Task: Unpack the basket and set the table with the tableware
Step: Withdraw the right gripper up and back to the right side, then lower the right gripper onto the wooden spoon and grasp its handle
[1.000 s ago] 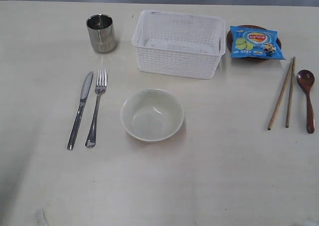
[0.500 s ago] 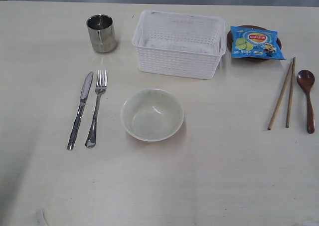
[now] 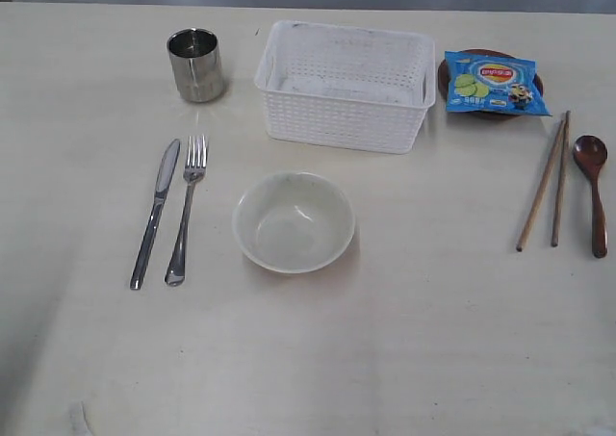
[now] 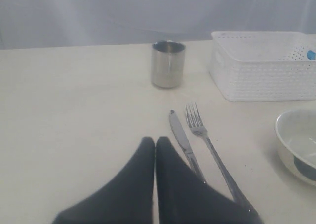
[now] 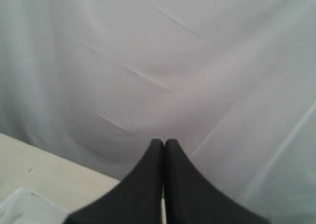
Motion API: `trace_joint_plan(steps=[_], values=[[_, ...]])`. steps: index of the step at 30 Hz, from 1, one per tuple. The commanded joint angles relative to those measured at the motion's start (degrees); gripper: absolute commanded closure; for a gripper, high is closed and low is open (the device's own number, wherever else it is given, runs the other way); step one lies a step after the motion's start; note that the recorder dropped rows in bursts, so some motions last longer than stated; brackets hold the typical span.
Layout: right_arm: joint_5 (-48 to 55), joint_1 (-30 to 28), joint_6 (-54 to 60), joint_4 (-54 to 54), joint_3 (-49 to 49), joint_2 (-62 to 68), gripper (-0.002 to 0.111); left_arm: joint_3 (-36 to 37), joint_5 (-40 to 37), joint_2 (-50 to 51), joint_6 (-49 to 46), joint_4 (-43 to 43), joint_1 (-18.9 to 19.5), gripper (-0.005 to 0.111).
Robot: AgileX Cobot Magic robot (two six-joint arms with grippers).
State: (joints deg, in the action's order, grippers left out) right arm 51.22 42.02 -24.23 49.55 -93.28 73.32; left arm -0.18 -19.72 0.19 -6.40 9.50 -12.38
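Nothing shifted on the table over the last second, every item sat where it had been, so the layout looked settled and the task read as done or nearly so. The basket stood at the far middle and looked empty. Cup stood left of it, knife and fork lay side by side below the cup, and the bowl sat upright just in front of the basket. On the right, a blue packet lay on the brown plate, with chopsticks and spoon nearer. Left gripper was pinched closed and empty, low near the knife handle; right gripper was likewise closed and empty, facing a pale backdrop. Neither showed in the exterior view. The near half of the table was bare, with plenty of room; the spoon lay close to the right side of that view
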Motion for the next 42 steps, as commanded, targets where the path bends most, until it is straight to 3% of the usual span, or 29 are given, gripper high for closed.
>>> trace_joint_plan(steps=[1,6,14,22,24,27,29,31,34,42], values=[[-12.40,-8.17,-3.18,-0.42,16.36,-3.85,0.109,0.18,0.10,-0.19,0.04,-0.04,-0.33,0.107],[-35.53,-17.97,-10.59,-3.08,36.84,-7.53,0.109,0.18,0.10,-0.19,0.04,-0.04,-0.33,0.107],[-48.10,-18.54,-10.59,-3.03,48.49,-7.78,0.109,0.18,0.10,-0.19,0.04,-0.04,-0.33,0.107],[-43.87,-19.59,-10.47,-1.62,49.73,-7.66,0.109,0.18,0.10,-0.19,0.04,-0.04,-0.33,0.107],[-43.22,-24.42,-14.37,-1.67,49.73,-6.41,0.109,0.18,0.10,-0.19,0.04,-0.04,-0.33,0.107],[-40.73,-37.59,-28.06,-8.42,50.01,-1.99,0.109,0.18,0.10,-0.19,0.04,-0.04,-0.33,0.107],[-39.95,-44.68,-28.83,-16.48,52.33,0.11,0.109,0.18,0.10,-0.19,0.04,-0.04,-0.33,0.107],[-44.68,-48.16,-28.83,-16.75,56.59,0.77,0.109,0.18,0.10,-0.19,0.04,-0.04,-0.33,0.107],[-51.22,-49.05,-26.37,-16.75,60.78,0.92,0.109,0.18,0.10,-0.19,0.04,-0.04,-0.33,0.107],[-44.61,-49.05,-23.81,-16.66,61.35,0.92,0.109,0.18,0.10,-0.19,0.04,-0.13,-0.33,0.107]])
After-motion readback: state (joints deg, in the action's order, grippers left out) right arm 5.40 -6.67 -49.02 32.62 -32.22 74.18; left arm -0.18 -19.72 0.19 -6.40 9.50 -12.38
